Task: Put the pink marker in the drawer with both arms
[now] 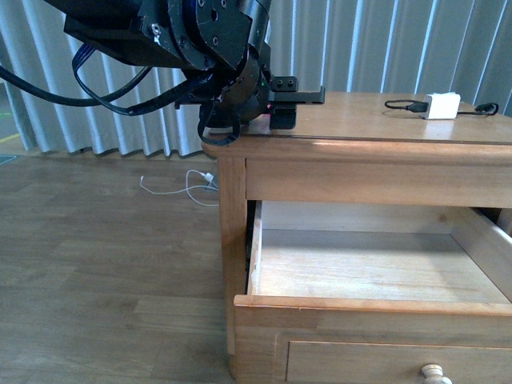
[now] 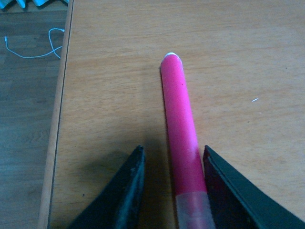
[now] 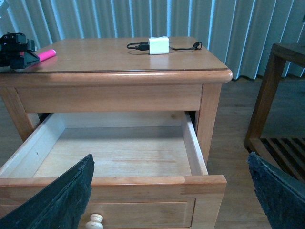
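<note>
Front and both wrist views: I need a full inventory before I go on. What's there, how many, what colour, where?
pink marker: 1, bright pink, lying on the nightstand top near its left edge
charger: 1, white block with black cable, on the top toward the right
nightstand: 1, honey wood, in front of the blinds
drawer: 1, honey front, pale inside, pulled open
knob: 1, pale, on the drawer front
blinds: grey-blue, vertical, behind
loose cable: 1, white, on the wood floor
side frame: 1, dark wood, beside the nightstand
left gripper: black, open, fingers either side of the marker
right gripper: black, open wide, facing the open drawer
</note>
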Robot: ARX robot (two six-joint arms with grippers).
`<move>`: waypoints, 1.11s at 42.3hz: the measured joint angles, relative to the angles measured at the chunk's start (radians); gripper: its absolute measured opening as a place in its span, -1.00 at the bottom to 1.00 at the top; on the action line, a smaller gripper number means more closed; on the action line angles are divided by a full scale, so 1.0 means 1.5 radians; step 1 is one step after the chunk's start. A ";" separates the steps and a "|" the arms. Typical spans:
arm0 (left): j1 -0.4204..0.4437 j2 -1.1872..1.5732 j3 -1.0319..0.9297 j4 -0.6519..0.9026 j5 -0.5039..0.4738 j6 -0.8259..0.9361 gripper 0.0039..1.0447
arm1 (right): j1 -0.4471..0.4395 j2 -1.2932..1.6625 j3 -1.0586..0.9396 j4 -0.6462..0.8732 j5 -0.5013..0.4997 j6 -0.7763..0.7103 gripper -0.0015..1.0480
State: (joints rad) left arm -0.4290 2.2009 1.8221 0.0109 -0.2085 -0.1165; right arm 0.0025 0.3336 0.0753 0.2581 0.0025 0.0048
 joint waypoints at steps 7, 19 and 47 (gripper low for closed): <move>0.003 -0.011 -0.013 0.002 0.021 0.010 -0.72 | 0.000 0.000 0.000 0.000 0.000 0.000 0.83; 0.004 -0.048 -0.072 0.034 0.069 0.040 -0.73 | 0.000 0.000 0.000 0.000 0.000 0.000 0.83; -0.094 -0.208 -0.336 0.116 0.291 0.235 -0.73 | 0.000 0.000 0.000 0.000 0.000 0.000 0.83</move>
State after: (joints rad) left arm -0.5694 1.8885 1.3186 0.1844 0.2283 0.2367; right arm 0.0025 0.3336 0.0753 0.2581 0.0025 0.0048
